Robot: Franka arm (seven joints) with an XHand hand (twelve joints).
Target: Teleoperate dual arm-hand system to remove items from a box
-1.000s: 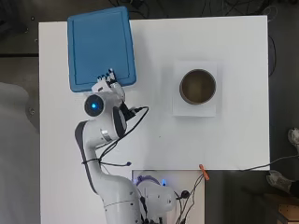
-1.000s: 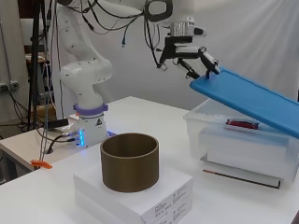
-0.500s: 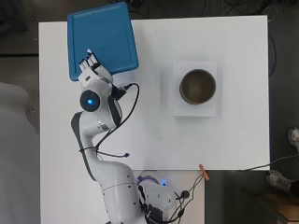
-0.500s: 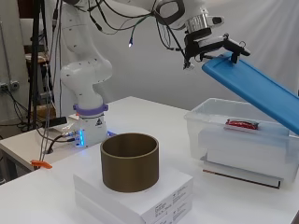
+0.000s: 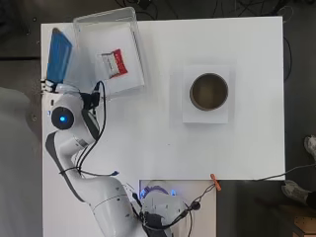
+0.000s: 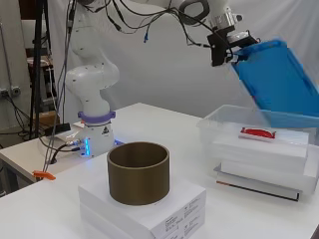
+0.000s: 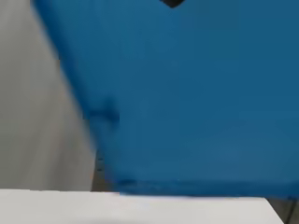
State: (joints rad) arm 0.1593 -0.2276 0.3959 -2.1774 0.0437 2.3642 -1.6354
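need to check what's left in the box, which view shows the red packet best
Overhead view: the red packet lies fully visible inside the clear box. The side view shows only its edge; the wrist view shows just the blue lid.

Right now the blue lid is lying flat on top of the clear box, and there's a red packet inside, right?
Not quite. The blue lid is lifted and tilted steeply, held by the hand, as the side view shows. The red packet is inside the clear box.
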